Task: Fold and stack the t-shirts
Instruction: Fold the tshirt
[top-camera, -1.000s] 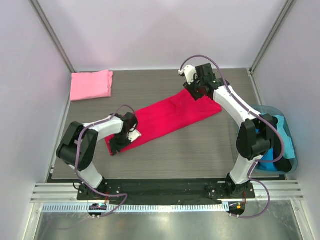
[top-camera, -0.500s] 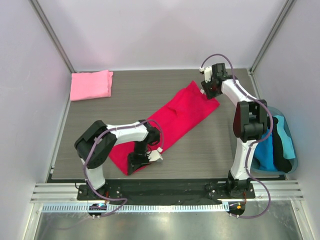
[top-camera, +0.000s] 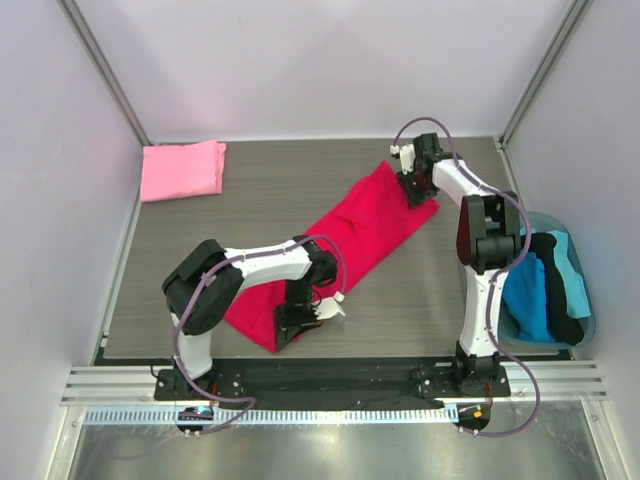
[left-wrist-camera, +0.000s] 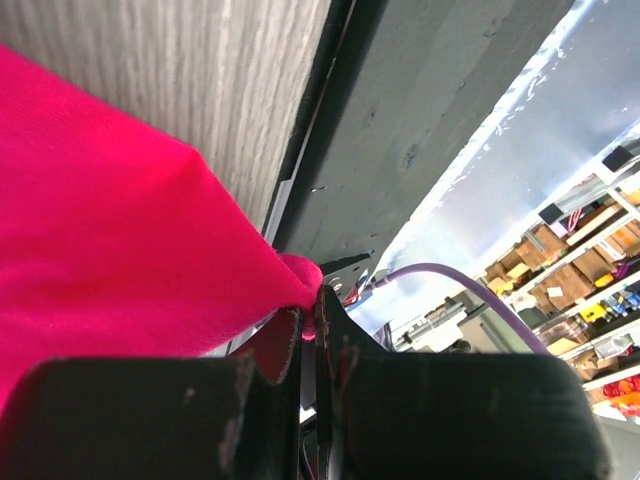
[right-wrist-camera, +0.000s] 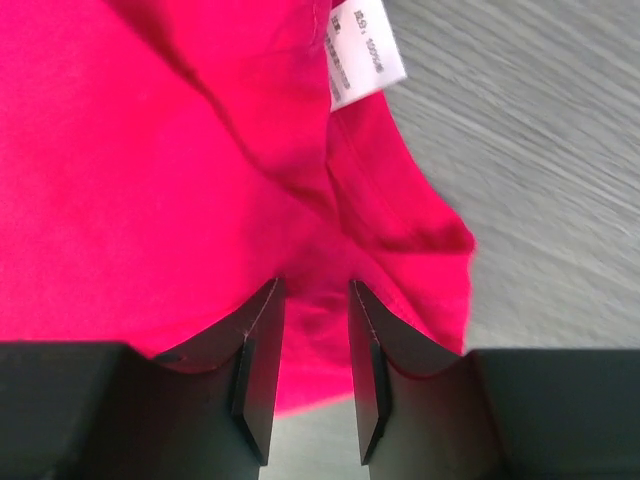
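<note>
Low at front edge, left tool (left-wrist-camera: 309, 330) pinches crimson t-shirt (left-wrist-camera: 110, 230).

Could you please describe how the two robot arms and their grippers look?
The left arm and the right arm have white links and black joints. A thin purple cable loops along each. The left gripper and the right gripper have flat black fingers; the left one shows pale scuffs.

1. The spread-out t-shirt (top-camera: 352, 235) lies slantwise across the bench (top-camera: 270, 190), near-left to far-right.
2. The folded t-shirt (top-camera: 182, 170) sits in the far-left corner, well apart.
3. A tub (top-camera: 594, 312) holding clothes (top-camera: 528, 292) stands at the bench's right edge.
</note>
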